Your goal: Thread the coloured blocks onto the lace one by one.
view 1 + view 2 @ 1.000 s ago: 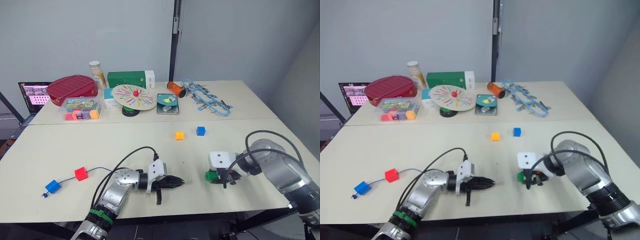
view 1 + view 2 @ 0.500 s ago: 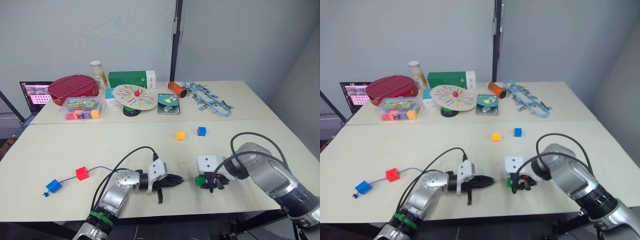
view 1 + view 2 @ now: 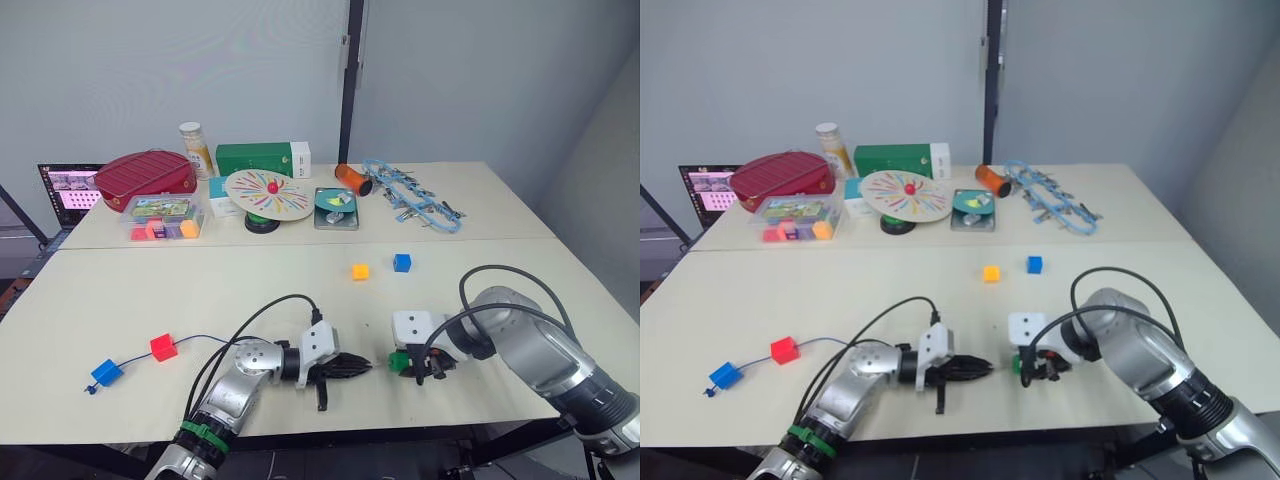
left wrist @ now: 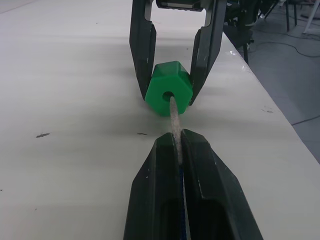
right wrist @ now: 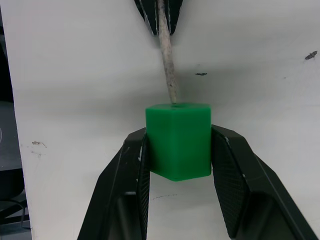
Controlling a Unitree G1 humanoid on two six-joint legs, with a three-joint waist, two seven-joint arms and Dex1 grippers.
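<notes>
Facing across bare beige table (image 3: 150,290), right gripper (image 5: 177,150) jaws clamp small green plastic cube (image 4: 168,88); left gripper (image 4: 177,142) jaws pinch lace's pale stiff tip (image 4: 174,120) at its hole.

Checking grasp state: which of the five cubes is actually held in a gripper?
The green cube, clamped by the right gripper facing the lace tip. The yellow and one blue lie free on the table; the red and the other blue are on the lace.
</notes>
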